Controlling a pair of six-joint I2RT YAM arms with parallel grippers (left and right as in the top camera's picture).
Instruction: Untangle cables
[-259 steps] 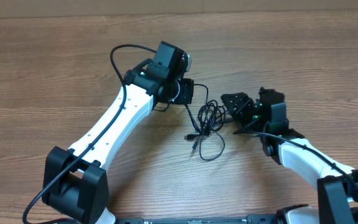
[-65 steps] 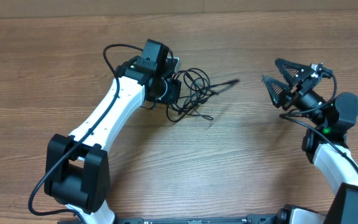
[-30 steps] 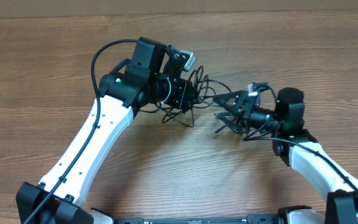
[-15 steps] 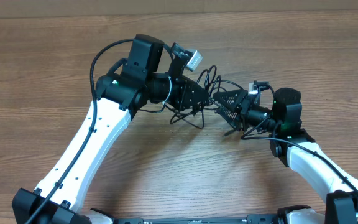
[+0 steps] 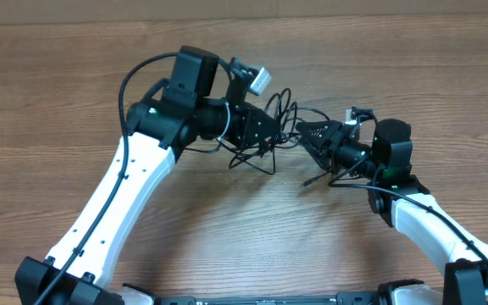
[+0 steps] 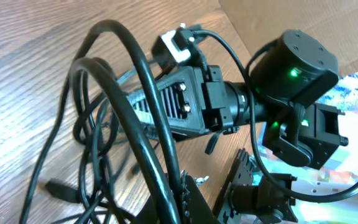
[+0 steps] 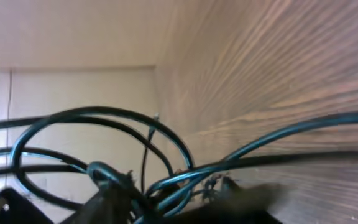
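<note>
Robotics lab bench, by every sign. White-and-black left arm (image 5: pixel 117 195) and right arm (image 5: pixel 426 224), jointed and motor-driven, set at the near edge of a wood-grain table (image 5: pixel 41 85). Green status lights (image 6: pixel 293 73) lit on the joint housings. Black supply leads (image 5: pixel 130 76) looped along the links, and a small wrist camera (image 5: pixel 259 80) riding up front. Plain brown cardboard (image 5: pixel 312 7) along the far edge.

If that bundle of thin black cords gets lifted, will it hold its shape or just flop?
Probably floppy: the tangle of thin black cables droops in loose loops from the left gripper, with strands hanging above the wooden table. Likely light, since the strands are so thin. The crossed loops may snag rather than slide apart.
</note>
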